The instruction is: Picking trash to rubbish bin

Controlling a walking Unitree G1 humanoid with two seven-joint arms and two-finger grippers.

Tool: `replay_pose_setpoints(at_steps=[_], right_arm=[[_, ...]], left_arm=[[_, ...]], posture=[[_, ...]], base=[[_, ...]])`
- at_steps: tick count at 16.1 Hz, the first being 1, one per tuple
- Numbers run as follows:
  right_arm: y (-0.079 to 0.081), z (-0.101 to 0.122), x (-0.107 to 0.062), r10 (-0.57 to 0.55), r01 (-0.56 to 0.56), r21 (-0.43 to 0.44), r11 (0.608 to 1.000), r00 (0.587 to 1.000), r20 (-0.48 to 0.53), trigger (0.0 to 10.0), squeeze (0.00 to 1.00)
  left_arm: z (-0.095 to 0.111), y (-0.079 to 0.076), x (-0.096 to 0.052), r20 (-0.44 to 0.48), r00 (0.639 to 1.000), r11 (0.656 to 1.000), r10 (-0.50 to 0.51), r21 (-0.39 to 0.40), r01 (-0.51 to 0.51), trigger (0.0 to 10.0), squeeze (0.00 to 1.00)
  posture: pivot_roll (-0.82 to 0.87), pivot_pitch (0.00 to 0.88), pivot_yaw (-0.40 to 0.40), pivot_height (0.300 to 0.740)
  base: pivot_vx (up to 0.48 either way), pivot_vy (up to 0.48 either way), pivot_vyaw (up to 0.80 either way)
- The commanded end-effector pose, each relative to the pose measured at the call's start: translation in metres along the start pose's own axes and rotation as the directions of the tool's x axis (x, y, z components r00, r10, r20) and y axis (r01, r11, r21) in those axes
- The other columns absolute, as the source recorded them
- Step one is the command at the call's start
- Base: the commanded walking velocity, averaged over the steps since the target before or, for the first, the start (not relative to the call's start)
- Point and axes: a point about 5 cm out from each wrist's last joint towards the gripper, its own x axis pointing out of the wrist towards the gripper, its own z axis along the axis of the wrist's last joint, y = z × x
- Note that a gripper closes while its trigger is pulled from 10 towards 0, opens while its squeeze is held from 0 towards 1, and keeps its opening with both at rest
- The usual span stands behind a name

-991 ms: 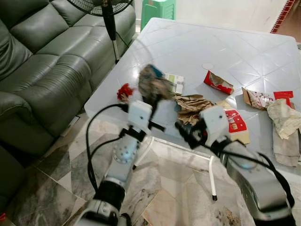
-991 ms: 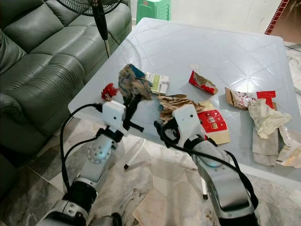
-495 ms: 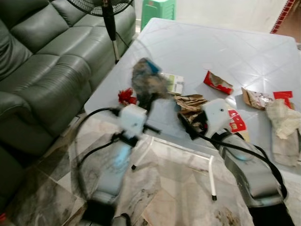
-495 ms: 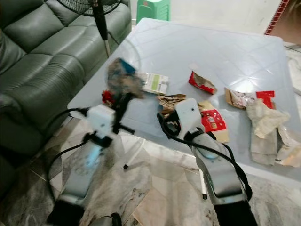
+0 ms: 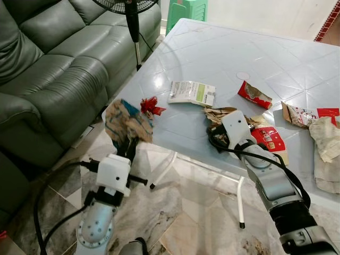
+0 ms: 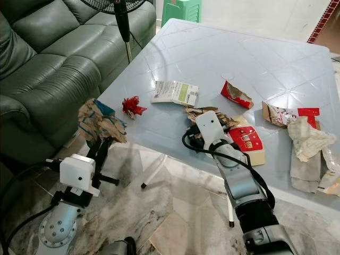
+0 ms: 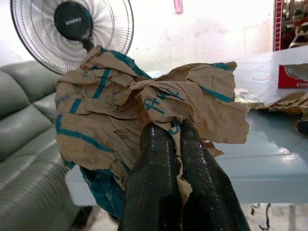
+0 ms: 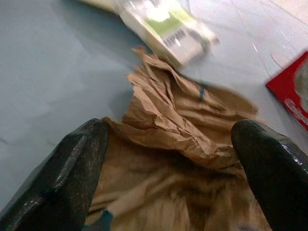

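Note:
My left gripper [image 5: 127, 150] is shut on a crumpled brown-and-teal paper bag [image 5: 125, 120]. It holds the bag up over the floor, just off the table's front left corner. From the left wrist, the two fingers [image 7: 156, 159] are pressed together into the paper [image 7: 115, 106]. My right gripper [image 5: 214, 134] is open at the front edge of the pale blue table [image 5: 212, 48]. Its fingers [image 8: 72, 163] stand wide on either side of a crumpled brown paper [image 8: 178, 125], which lies on the table [image 5: 220, 112].
More trash lies on the table: a red wrapper [image 5: 151, 105], a white-green packet [image 5: 191, 93], a torn red carton [image 5: 254, 94], a flat red box [image 5: 268, 139] and papers [image 5: 324, 143] at the right. A grey-green sofa [image 5: 48, 69] and fan pole [image 5: 133, 26] stand left.
My left arm has drawn back and to the left, off the table, with the paper bag in it. The right gripper has reached forward around the brown paper. The camera has shifted.

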Motion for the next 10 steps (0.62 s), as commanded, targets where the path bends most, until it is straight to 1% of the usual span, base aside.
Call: replay_pose_setpoints(at_steps=[1,2,3,4,5,6,8,10], right_arm=[[-0.006,-0.005,0.001,-0.029,0.029,-0.02,0.999,0.999,-0.021,10.0,0.0],[-0.006,-0.011,0.002,-0.024,0.023,-0.025,0.999,0.999,-0.047,10.0,0.0],[-0.005,-0.012,0.002,-0.023,0.022,-0.026,0.999,0.999,-0.049,10.0,0.0],[-0.005,-0.014,0.003,-0.023,0.021,-0.028,0.999,0.998,-0.05,9.2,0.0],[-0.003,-0.016,0.004,-0.015,0.013,-0.03,0.999,0.998,-0.056,2.4,0.0],[-0.001,-0.017,0.006,-0.01,0.01,-0.007,1.0,0.998,-0.057,0.0,0.0],[0.001,-0.016,0.008,0.0,0.001,0.028,1.0,0.999,-0.051,0.0,0.0],[0.01,-0.012,0.011,0.038,-0.035,0.091,0.995,0.999,-0.022,0.0,0.0]], left_arm=[[0.006,-0.005,0.001,0.006,1.0,1.0,-0.005,-0.001,0.005,0.0,0.0],[0.007,-0.008,0.003,0.002,1.0,1.0,-0.014,-0.012,0.014,0.0,0.0],[0.007,-0.009,0.004,0.003,1.0,1.0,-0.017,-0.014,0.017,0.0,0.0],[0.008,-0.01,0.006,0.004,1.0,1.0,-0.022,-0.016,0.022,0.0,0.0],[0.009,-0.009,0.009,0.005,1.0,1.0,-0.025,-0.016,0.025,0.0,0.0],[0.009,-0.007,0.013,0.006,1.0,1.0,-0.025,-0.013,0.025,0.0,0.0],[0.009,-0.005,0.016,0.007,1.0,1.0,-0.024,-0.01,0.024,0.0,0.0],[0.01,-0.006,0.021,0.015,0.999,1.0,-0.029,-0.011,0.029,0.0,0.0]], posture=[[0.08,0.131,-0.056,0.74],[0.07,0.128,-0.054,0.74],[0.07,0.128,-0.054,0.74],[0.07,0.124,-0.052,0.74],[0.07,0.122,-0.052,0.74],[0.07,0.114,-0.049,0.74],[0.07,0.106,-0.045,0.74],[0.08,0.095,-0.041,0.74]], base=[[0.0,0.0,0.0],[0.0,0.0,0.0],[0.0,0.0,0.0],[0.0,0.0,0.0],[0.0,0.0,0.0],[0.0,0.0,0.0],[0.0,0.0,0.0],[0.0,0.0,0.0]])
